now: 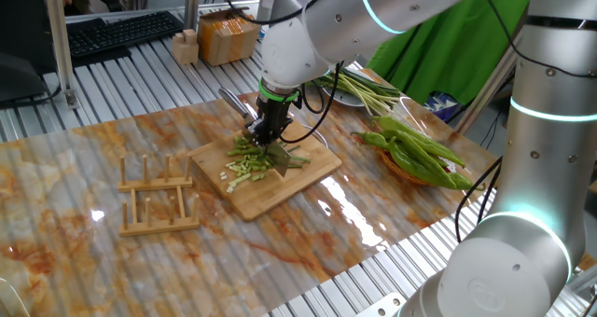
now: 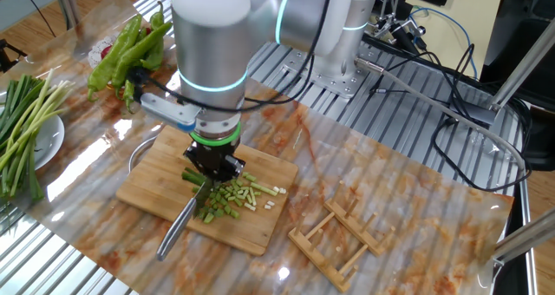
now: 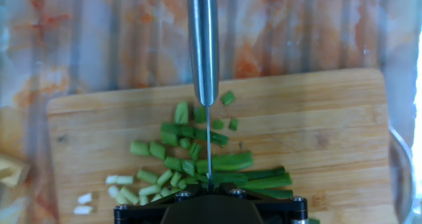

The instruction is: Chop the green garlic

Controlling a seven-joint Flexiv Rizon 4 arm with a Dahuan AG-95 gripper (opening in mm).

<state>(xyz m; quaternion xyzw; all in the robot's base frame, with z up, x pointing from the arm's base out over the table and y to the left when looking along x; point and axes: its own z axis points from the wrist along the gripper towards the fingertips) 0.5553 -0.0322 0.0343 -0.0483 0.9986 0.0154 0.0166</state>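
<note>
The green garlic (image 3: 186,159) lies on a wooden cutting board (image 3: 330,132), mostly cut into short pale and dark green bits, with a few longer stalk pieces (image 3: 264,179) to the right of the blade. My gripper (image 3: 208,184) is shut on a steel knife (image 3: 203,46). Its thin blade stands edge-down among the pieces and its handle points away from me. In one fixed view the gripper (image 1: 266,138) hangs over the garlic pile (image 1: 250,163) on the board (image 1: 312,172). In the other fixed view the gripper (image 2: 212,169) is above the garlic bits (image 2: 232,195), with the knife handle (image 2: 176,227) sticking out past the board (image 2: 147,186).
Glossy green peppers (image 1: 420,149) (image 2: 130,48) lie beside the board. A plate holds long uncut stalks (image 1: 368,89) (image 2: 22,126). A wooden rack (image 1: 159,196) (image 2: 338,234) sits on the marbled tabletop. A cardboard box (image 1: 227,35) and a keyboard (image 1: 121,33) are at the back.
</note>
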